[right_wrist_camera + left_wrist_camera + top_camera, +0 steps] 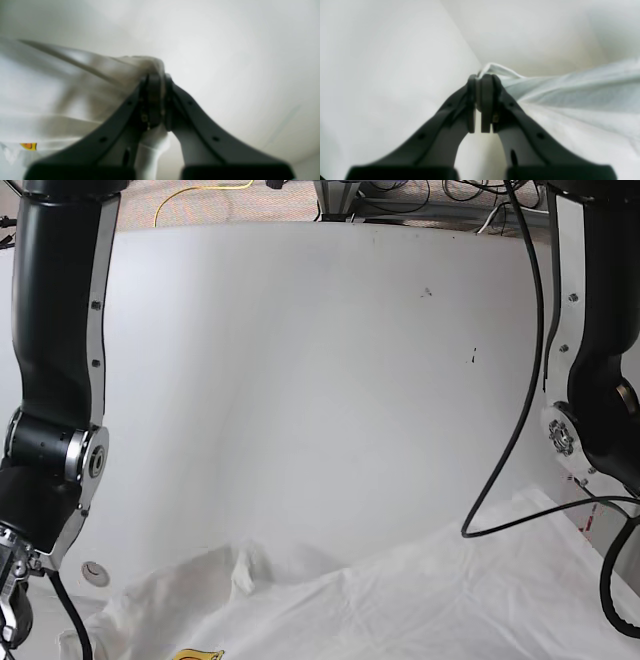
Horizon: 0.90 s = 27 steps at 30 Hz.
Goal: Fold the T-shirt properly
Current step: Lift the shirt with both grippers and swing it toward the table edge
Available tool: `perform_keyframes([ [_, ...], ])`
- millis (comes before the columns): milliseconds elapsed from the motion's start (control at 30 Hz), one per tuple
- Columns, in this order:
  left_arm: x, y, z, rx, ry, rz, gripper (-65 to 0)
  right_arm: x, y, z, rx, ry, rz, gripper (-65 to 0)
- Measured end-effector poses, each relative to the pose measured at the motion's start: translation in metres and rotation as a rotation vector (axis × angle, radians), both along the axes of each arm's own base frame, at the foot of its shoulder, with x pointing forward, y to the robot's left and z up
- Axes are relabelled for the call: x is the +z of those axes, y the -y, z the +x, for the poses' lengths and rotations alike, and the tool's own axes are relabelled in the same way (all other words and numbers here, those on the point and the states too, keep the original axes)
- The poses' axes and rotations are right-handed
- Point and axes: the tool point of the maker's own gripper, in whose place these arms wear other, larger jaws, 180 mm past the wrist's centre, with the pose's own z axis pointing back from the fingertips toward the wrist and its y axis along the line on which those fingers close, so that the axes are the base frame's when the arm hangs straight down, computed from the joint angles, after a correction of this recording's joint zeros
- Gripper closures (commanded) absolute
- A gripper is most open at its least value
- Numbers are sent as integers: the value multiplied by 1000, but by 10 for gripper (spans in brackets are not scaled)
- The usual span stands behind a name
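Cloth filled both wrist views: my left hand (480, 82) and right hand (157, 80) each clenched T-shirt (400, 600) edge, seemingly corners, high over the surface (320, 380). Even tension mattered.

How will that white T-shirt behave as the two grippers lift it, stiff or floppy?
Likely floppy: the T-shirt hangs wrinkled over the table and drapes from the left gripper. Probably light, since small pinches by it and the right gripper hold it. It will likely sag between them.

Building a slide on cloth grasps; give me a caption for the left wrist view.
Left gripper shut on a bunched edge of the white T-shirt, cloth trailing right over the table.
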Motion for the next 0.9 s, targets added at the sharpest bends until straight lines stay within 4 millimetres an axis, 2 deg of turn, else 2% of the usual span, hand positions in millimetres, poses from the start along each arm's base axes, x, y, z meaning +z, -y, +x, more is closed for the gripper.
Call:
perform_keyframes([
  [100, 13, -1, -1, -7, 22, -5, 0, 12, 2, -5, -1, 28, -3, -2],
  [167, 15, 0, -1, -8, 27, -5, 0, 13, 6, -11, -12, 32, -7, -2],
  [267, 9, 1, -1, -7, 19, -1, 0, 0, 18, -18, -62, 5, -19, -2],
  [400, -13, 7, 4, -19, -16, 13, 0, -28, 31, -27, -104, -6, -9, -2],
  [633, -82, 24, 8, -42, -131, 29, 0, -119, 53, -56, -203, -126, 11, -2],
  [800, -138, 25, -5, -14, -293, 54, 0, -181, 57, -86, -251, -202, 6, -2],
  [900, -165, 24, -21, 20, -360, 60, 0, -227, 54, -103, -252, -278, 35, -2],
])
